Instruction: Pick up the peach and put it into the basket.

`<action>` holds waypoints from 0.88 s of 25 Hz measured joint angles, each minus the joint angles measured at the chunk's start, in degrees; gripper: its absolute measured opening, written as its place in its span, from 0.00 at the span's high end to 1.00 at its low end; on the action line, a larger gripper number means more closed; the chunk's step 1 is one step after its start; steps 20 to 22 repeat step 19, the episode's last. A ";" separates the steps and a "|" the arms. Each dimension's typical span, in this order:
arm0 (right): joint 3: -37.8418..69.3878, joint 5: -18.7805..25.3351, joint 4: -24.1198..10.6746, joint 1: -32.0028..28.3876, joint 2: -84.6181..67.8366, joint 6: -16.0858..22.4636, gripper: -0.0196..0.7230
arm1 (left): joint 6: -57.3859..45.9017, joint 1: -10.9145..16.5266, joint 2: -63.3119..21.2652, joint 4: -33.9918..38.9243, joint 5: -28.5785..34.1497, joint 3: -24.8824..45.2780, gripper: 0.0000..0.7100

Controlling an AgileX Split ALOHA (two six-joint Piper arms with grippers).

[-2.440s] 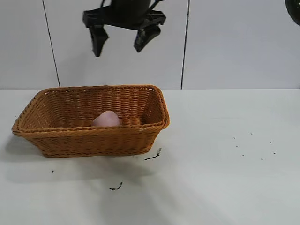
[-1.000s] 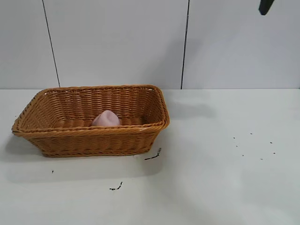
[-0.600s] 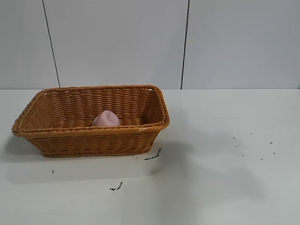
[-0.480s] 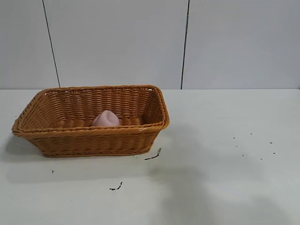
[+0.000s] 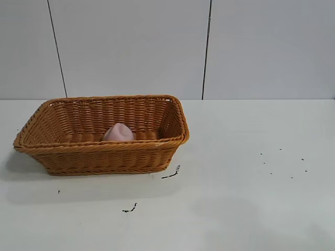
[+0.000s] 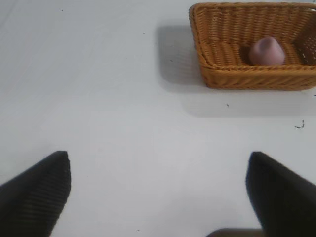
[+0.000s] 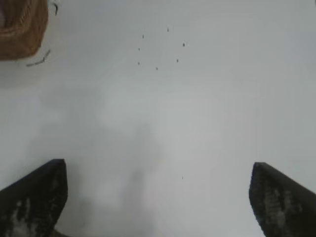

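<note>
The dusty-pink peach (image 5: 119, 132) lies inside the orange-brown wicker basket (image 5: 104, 157) at the table's left. It also shows in the left wrist view (image 6: 266, 51), resting on the floor of the basket (image 6: 247, 79). My left gripper (image 6: 158, 185) is open and empty, high above bare table, well away from the basket. My right gripper (image 7: 158, 190) is open and empty above bare table, with a corner of the basket (image 7: 19, 34) far off. Neither gripper shows in the exterior view.
Small dark specks lie on the white table right of the middle (image 5: 282, 162). Two dark scraps lie in front of the basket (image 5: 172, 172) (image 5: 130, 208). A grey panelled wall (image 5: 209, 47) stands behind the table.
The open gripper that hung above the basket has risen out of the exterior view. A shadow crossed the table toward the front right. The peach and basket have not moved.
</note>
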 joint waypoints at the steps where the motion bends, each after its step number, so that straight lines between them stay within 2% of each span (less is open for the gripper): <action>1: 0.00 0.00 0.00 0.00 -0.09 0.00 0.04 | 0.00 0.00 0.00 0.00 0.00 0.00 0.02; 7: 0.00 -0.06 0.04 0.29 -0.15 0.00 0.04 | 0.00 0.00 0.10 0.00 0.00 0.00 0.02; 13: 0.00 -0.06 1.89 0.29 -0.15 0.36 0.04 | 0.00 0.00 0.10 0.00 0.00 0.00 0.02; 22: 0.00 -0.06 2.02 0.29 -0.15 0.37 0.04 | 0.00 0.00 0.10 0.00 0.00 0.00 0.02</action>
